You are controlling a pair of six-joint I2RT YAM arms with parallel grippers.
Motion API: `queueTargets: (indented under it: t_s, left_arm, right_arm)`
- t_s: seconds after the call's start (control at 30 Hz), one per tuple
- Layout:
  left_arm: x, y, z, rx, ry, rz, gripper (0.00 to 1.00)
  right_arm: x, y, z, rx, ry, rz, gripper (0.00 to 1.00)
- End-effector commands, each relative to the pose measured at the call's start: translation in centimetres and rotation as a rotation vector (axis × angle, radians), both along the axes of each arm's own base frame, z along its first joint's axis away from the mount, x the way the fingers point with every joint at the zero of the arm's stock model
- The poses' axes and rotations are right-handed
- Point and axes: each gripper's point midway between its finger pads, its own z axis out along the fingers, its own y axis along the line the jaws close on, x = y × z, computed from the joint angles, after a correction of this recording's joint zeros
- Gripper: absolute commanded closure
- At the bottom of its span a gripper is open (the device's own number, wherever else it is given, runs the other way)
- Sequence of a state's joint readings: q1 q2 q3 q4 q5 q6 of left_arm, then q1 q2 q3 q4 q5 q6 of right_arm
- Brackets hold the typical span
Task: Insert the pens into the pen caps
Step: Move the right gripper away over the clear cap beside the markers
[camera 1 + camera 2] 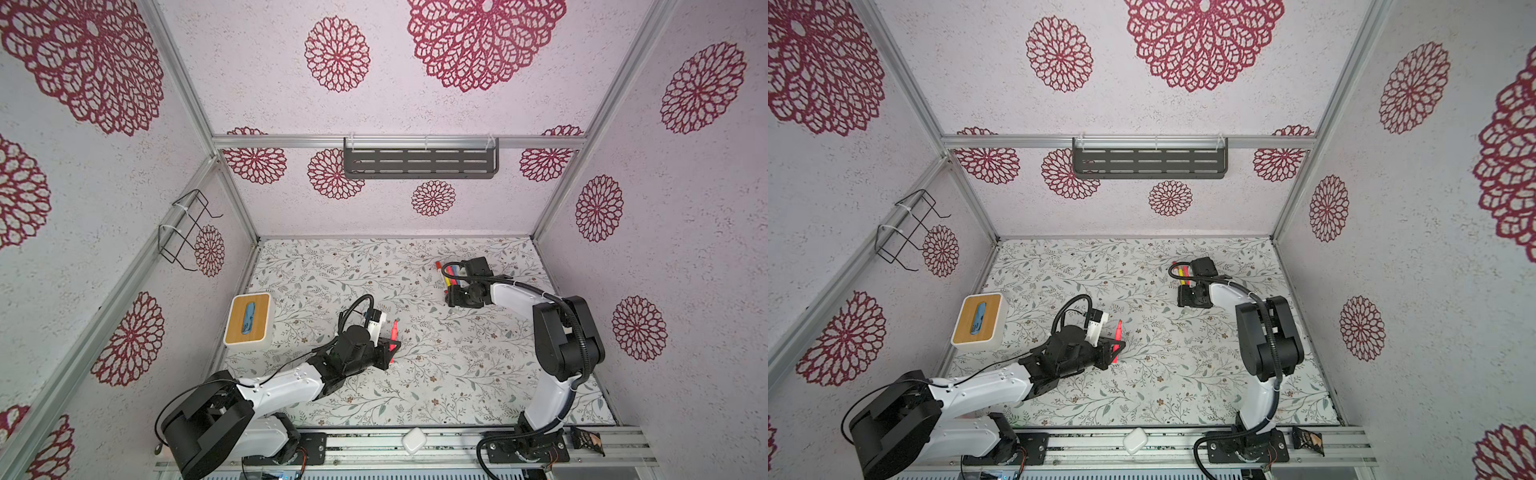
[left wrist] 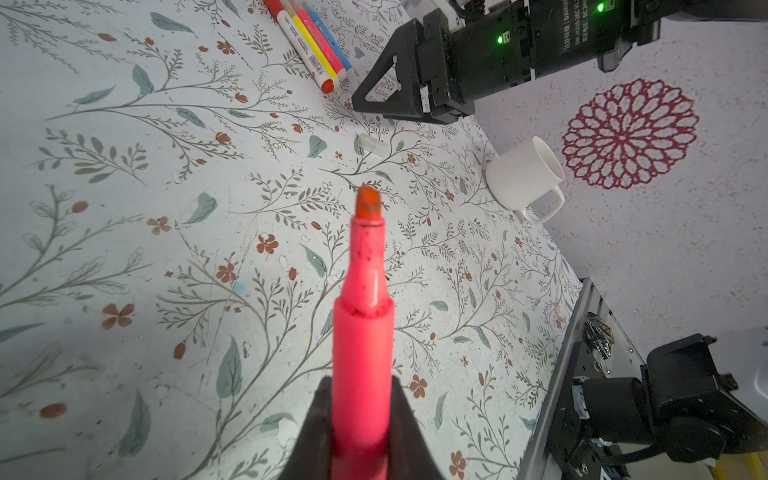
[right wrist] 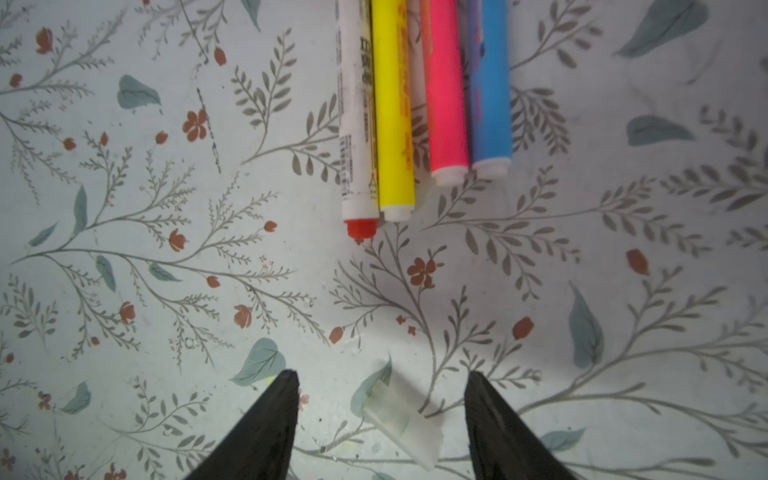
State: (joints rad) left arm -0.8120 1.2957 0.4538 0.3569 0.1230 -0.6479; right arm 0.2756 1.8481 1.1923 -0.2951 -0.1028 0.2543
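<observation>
Nearest, toward 8 o'clock on the floral-patterned table (image 1: 457, 374), the left end effector (image 2: 360, 390) was clamped on an uncapped pink plastic marker pen (image 2: 363, 332), its nib bare, so this capping seemed not yet done. Bare table lay between the arms. Toward 1 o'clock the right end effector (image 3: 382, 374) stood apart, straddling a translucent tubular cap (image 3: 399, 419). Four more pens (image 3: 444, 91) lay beyond it at 12 o'clock, clear of the far edge.

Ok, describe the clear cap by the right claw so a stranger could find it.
On the floral table, go to the row of four pens at the far right. Just off their ends, between the fingers of the open right claw, lies the clear cap: a stubby see-through tube, unlike the long coloured pens.
</observation>
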Motion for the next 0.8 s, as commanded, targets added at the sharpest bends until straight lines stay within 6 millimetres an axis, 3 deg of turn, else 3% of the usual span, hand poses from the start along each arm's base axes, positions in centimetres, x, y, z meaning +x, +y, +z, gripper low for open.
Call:
queueTargets:
  t_s: [0.0, 0.47, 0.67, 0.77]
  left_arm:
    - [0.4, -0.6, 1.9, -0.051, -0.044, -0.006, 1.00]
    - [1.2, -0.3, 2.8, -0.083, -0.063, 0.028, 1.00]
    - [1.9, -0.4, 3.1, -0.098, -0.064, 0.033, 1.00]
    - [2.1, -0.5, 3.3, -0.101, -0.065, 0.032, 1.00]
  right_arm:
    - [-0.5, 0.5, -0.3, 0.030, 0.005, 0.028, 0.36]
    - [-3.9, 2.1, -1.4, 0.117, 0.034, 0.020, 0.40]
    - [-5.9, 3.9, 1.1, 0.146, -0.037, -0.006, 0.41]
    - [-5.7, 3.7, 2.8, 0.124, -0.087, -0.018, 0.41]
